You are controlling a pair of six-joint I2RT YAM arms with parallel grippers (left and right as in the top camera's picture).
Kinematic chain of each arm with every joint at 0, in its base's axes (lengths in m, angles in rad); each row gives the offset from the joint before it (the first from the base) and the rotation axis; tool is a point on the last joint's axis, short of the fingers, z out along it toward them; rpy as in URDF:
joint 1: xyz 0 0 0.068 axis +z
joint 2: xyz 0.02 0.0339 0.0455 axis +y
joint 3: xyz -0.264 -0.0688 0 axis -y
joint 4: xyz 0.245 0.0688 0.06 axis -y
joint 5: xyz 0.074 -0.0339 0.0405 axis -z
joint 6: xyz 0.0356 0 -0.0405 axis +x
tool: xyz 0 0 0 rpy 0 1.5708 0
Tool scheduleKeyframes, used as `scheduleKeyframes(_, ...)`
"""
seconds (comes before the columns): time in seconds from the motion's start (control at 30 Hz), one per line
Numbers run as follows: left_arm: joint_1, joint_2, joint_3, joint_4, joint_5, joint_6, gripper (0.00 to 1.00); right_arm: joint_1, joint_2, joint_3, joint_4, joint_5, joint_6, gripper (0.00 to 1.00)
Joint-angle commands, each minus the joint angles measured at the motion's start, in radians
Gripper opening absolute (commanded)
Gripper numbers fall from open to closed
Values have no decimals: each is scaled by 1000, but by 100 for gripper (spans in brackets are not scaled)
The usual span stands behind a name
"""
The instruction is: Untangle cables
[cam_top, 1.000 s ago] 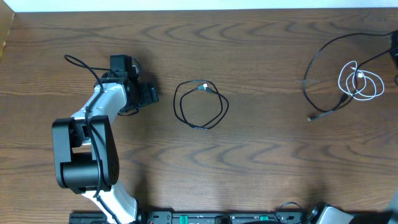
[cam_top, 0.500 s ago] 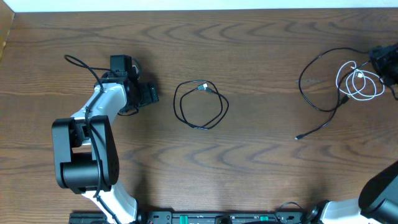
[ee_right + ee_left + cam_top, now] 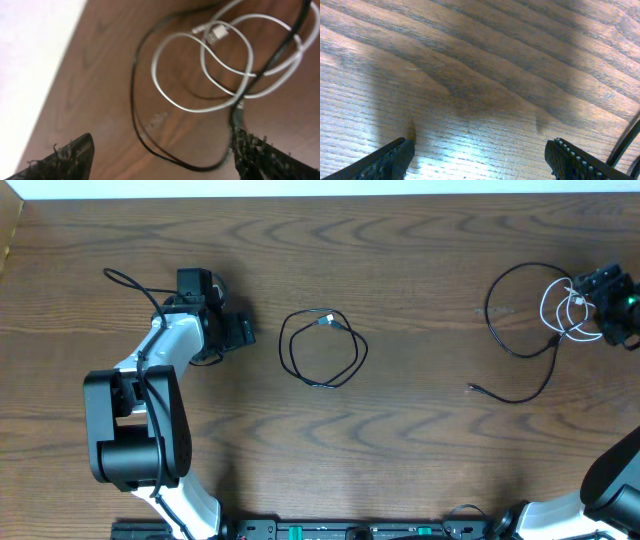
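Right claw [image 3: 162,152] came in over white cable [image 3: 200,109], wide; left claw [image 3: 482,160] wide; black cable [image 3: 133,85] prob. crossing.

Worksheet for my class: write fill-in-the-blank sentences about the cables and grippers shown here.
1. The left gripper and right gripper are both ___.
2. The coiled cable lying alone is ___.
3. The looped cable that a black cable crosses, near the right gripper, is ___.
Missing words: open; black; white.
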Motion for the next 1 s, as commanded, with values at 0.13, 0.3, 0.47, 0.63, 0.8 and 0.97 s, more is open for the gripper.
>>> scheduleKeyframes(0.13,-33,-22,-1,7,-6,-13,88,84,5,6,-96,35,-80,59)
scheduleKeyframes(0.3,-42,-22,-1,11,-6,-13,87,214,5,6,-133,36,-156,28)
scheduleKeyframes(0.47,-42,-22,-1,14,-6,-13,87,370,5,6,-121,44,-157,1)
scheduleKeyframes(0.63,-42,-22,-1,14,-6,-13,87,549,6,6,-66,94,-156,1)
scheduleKeyframes(0.8,-42,-22,-1,14,-6,-13,88,705,8,6,2,122,-157,1)
scheduleKeyframes(0.97,-42,-22,-1,14,-6,-13,88,845,21,6,119,135,-256,1)
